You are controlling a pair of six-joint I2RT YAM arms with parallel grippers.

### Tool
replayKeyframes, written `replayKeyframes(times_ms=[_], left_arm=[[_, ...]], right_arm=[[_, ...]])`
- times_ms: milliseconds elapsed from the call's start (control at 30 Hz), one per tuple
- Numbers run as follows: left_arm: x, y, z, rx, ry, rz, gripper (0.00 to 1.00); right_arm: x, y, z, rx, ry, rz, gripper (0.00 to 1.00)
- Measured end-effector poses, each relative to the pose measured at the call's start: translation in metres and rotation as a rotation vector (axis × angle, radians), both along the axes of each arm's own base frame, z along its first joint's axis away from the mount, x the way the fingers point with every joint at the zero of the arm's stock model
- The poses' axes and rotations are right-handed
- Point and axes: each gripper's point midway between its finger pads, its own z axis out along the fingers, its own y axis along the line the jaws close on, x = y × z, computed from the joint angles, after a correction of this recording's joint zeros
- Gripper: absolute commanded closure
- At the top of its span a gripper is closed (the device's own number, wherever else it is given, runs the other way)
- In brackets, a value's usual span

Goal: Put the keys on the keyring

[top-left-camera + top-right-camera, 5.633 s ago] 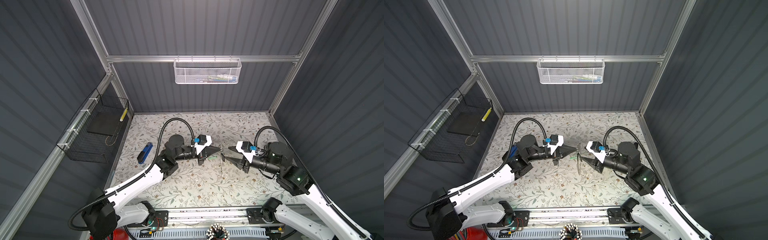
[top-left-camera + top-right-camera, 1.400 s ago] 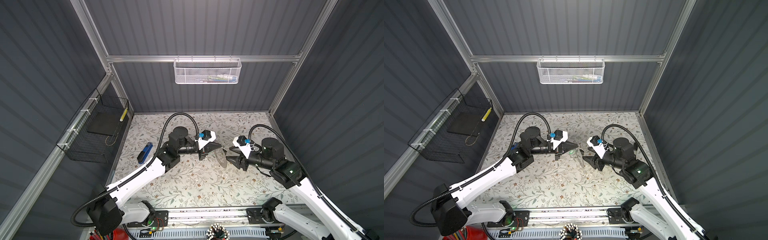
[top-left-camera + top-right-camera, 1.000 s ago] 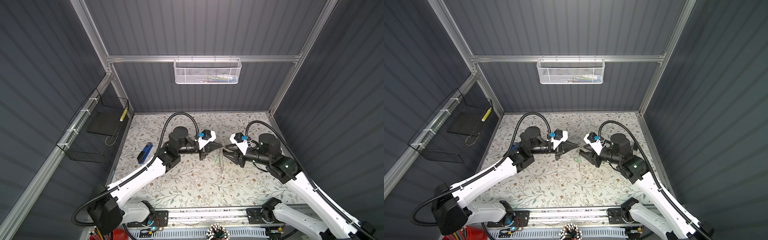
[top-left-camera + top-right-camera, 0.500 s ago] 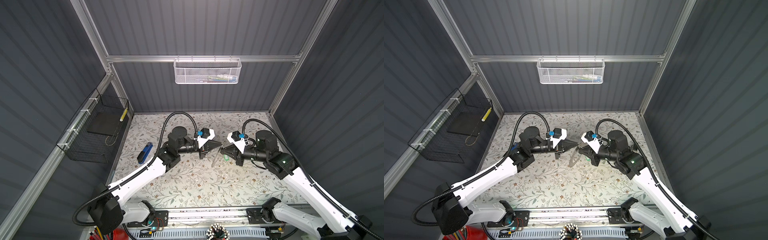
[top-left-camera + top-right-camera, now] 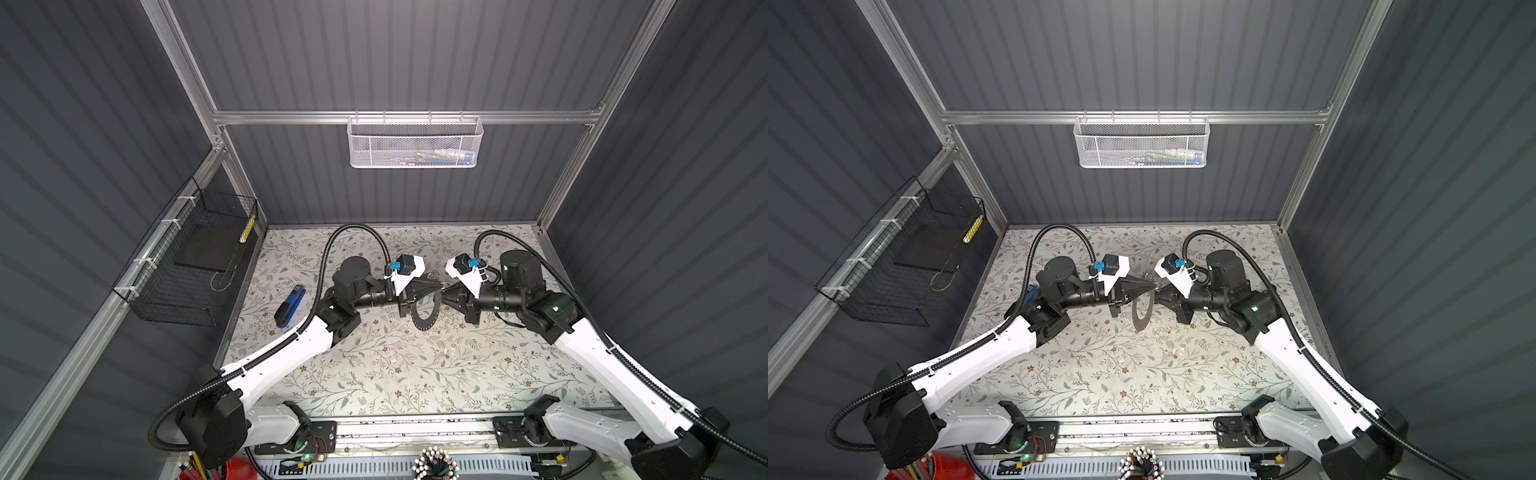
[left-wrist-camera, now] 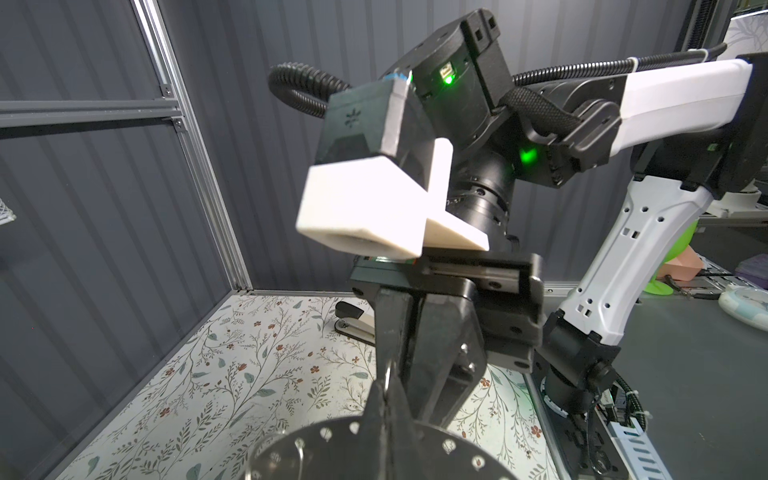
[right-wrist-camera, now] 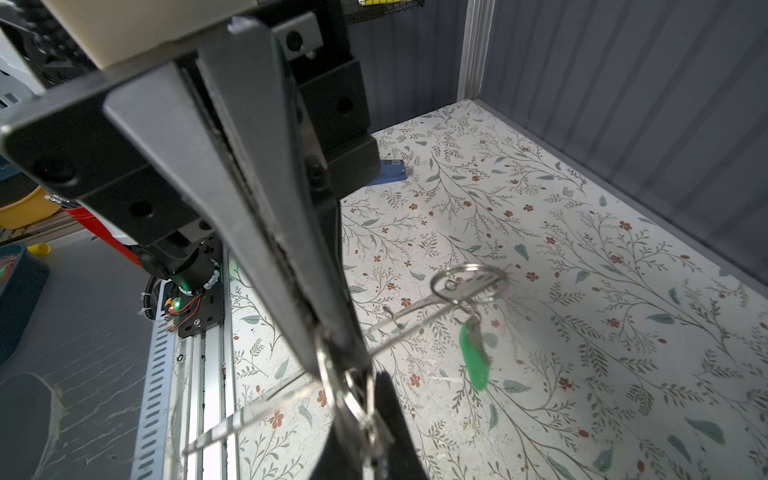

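In both top views my left gripper (image 5: 441,286) (image 5: 1152,284) is shut on the rim of the keyring (image 5: 428,324) (image 5: 1138,316), a flat grey ring with small holes that hangs below the tips above the mat. My right gripper (image 5: 449,289) (image 5: 1160,287) meets it tip to tip. In the right wrist view my right gripper (image 7: 361,419) is shut on a small silver split ring (image 7: 345,386) beside the left fingers (image 7: 270,208). A green-tagged key (image 7: 473,357) hangs from the edge-on keyring (image 7: 249,411). The left wrist view shows the holed rim (image 6: 332,436) at my left gripper (image 6: 388,399).
A blue stapler (image 5: 289,306) lies on the floral mat at the left. A black wire basket (image 5: 195,266) hangs on the left wall and a white mesh basket (image 5: 415,141) on the back wall. A black-topped stapler (image 6: 353,324) lies behind the right gripper.
My right gripper has moved left until its tips meet the left gripper's, and it has gone from open to shut. The left gripper stayed shut on the keyring, which has turned a little.
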Motion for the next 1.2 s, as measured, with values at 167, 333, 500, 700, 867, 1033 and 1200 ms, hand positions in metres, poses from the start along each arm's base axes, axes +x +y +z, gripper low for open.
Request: replayKeyframes(times_ms=[167, 333, 500, 700, 867, 1033, 1200], left_arm=[[0.002, 0.001, -0.002, -0.001, -0.001, 0.008, 1.0], [0.007, 0.004, -0.006, 0.007, 0.005, 0.023, 1.0], [0.006, 0.004, -0.014, 0.055, -0.009, 0.022, 1.0], [0.003, 0.008, -0.018, 0.127, -0.05, 0.023, 1.0], [0.003, 0.012, -0.024, 0.171, -0.066, 0.035, 1.0], [0.006, 0.014, -0.028, 0.208, -0.082, 0.05, 1.0], [0.013, 0.016, -0.03, 0.233, -0.079, 0.09, 0.73]], right_arm=[[0.002, 0.006, -0.003, 0.011, 0.03, 0.025, 1.0], [0.007, 0.01, -0.006, 0.01, 0.038, 0.028, 1.0], [0.007, 0.004, -0.007, -0.016, 0.027, -0.006, 1.0], [0.002, -0.011, 0.009, -0.029, -0.046, -0.069, 1.0], [0.001, -0.016, 0.016, -0.026, -0.077, -0.09, 1.0], [0.002, -0.017, 0.014, -0.04, -0.079, -0.094, 1.0], [0.008, -0.018, 0.011, -0.075, -0.082, -0.112, 1.0]])
